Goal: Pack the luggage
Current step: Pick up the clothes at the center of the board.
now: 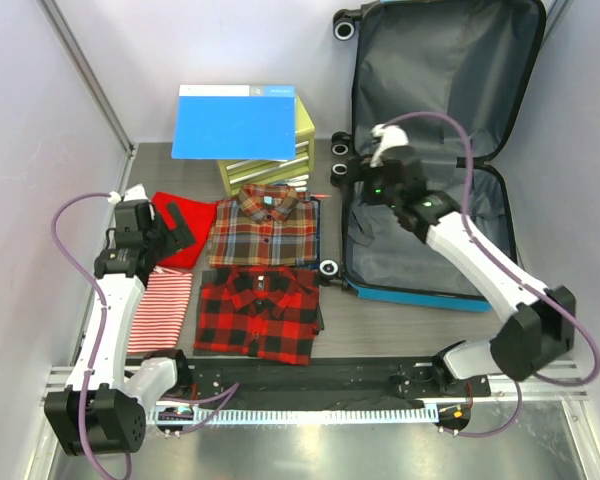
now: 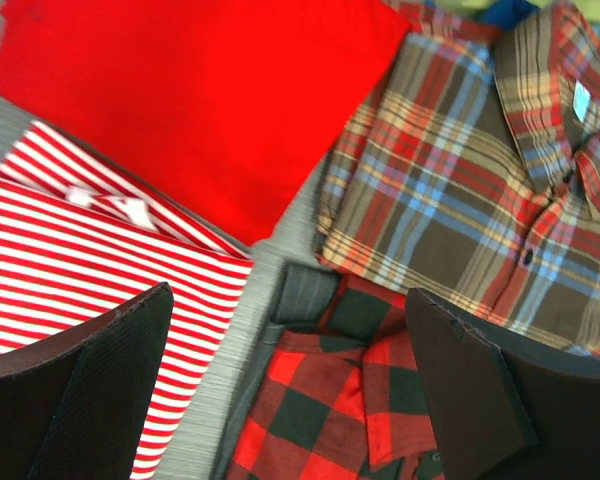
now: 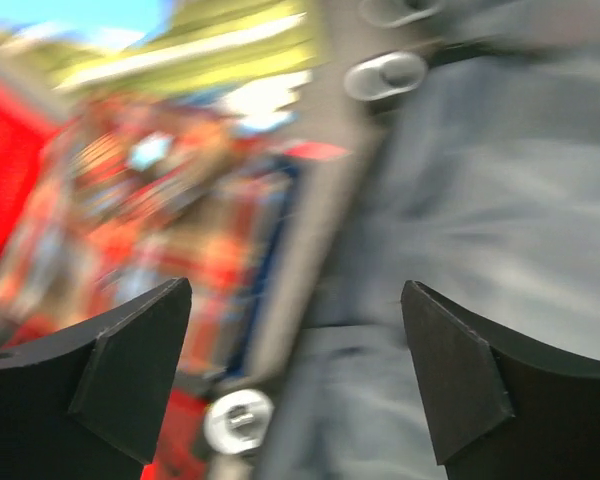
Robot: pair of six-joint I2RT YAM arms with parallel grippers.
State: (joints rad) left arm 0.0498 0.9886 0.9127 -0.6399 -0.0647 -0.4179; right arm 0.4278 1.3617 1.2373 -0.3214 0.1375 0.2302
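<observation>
You have on hand: suitcase (image 1: 435, 70), dark grey cloth lining with a faint sheen, creased, on a smooth blue hard rim; its wheels (image 1: 345, 28), black with glossy pale hubs. Brown plaid shirt (image 2: 460, 190) and red-and-black check shirt (image 2: 320, 400), woven cloth, matt. Striped top (image 2: 70, 260), fine soft cloth. Plain red garment (image 2: 210, 110), smooth matt cloth. Folder (image 1: 235, 122), flat, smooth, matt blue. Table (image 1: 400, 320), dark matt grain. Front rail (image 1: 380, 440), dull brushed metal. Left gripper (image 2: 285, 330) pads (image 2: 100, 400), black, matt, finely grained.
</observation>
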